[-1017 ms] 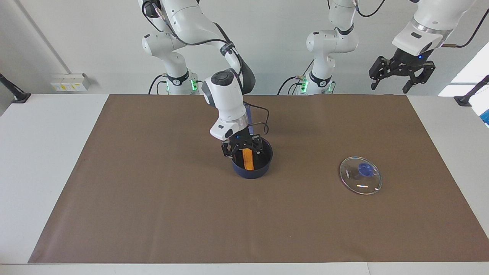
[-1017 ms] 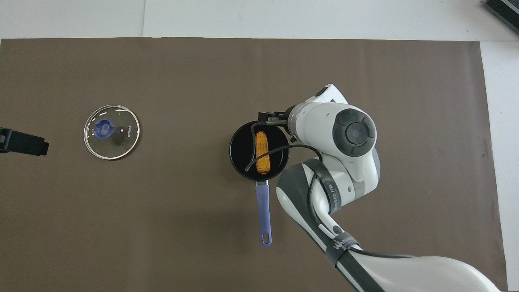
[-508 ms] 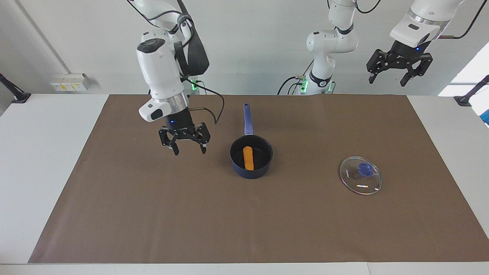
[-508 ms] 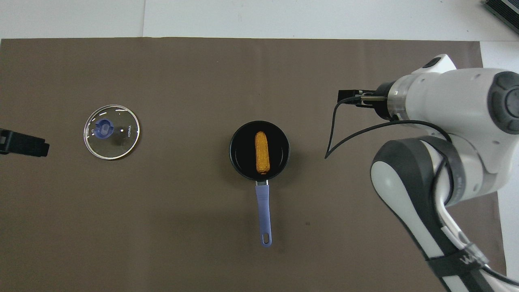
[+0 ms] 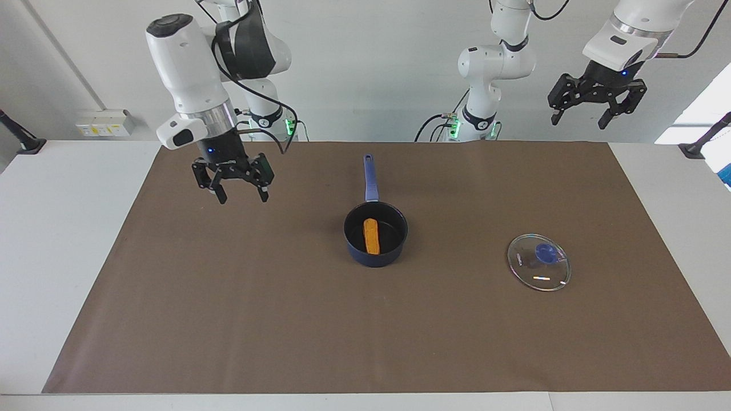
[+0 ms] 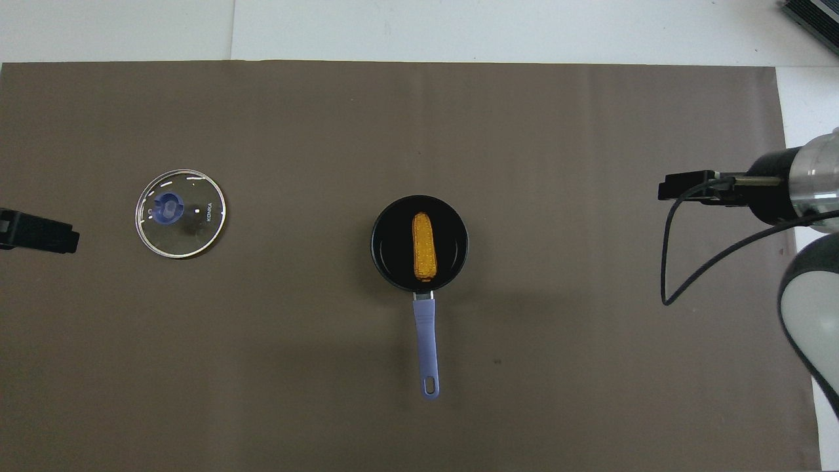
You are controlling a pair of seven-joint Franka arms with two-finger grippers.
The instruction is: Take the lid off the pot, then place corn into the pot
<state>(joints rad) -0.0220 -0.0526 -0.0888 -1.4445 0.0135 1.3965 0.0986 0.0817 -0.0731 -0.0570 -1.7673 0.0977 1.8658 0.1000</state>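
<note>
Corn (image 5: pixel 372 236) inside pot (image 5: pixel 375 257), lid (image 5: pixel 539 262) off

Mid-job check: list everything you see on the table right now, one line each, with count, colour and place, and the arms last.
pot: one, dark navy with a black inside and a long blue handle, mid-mat, handle pointing toward the robots.
corn: one, yellow-orange, lying in the pot.
lid: one, clear glass with a blue knob, flat on the mat, off the pot, toward the left arm's end.
mat: one, brown, covering most of the table.
table: one, white.
right hand: one, black, open and empty, raised over the mat toward the right arm's end.
left hand: one, black, open and empty, raised high at the left arm's end, waiting.
</note>
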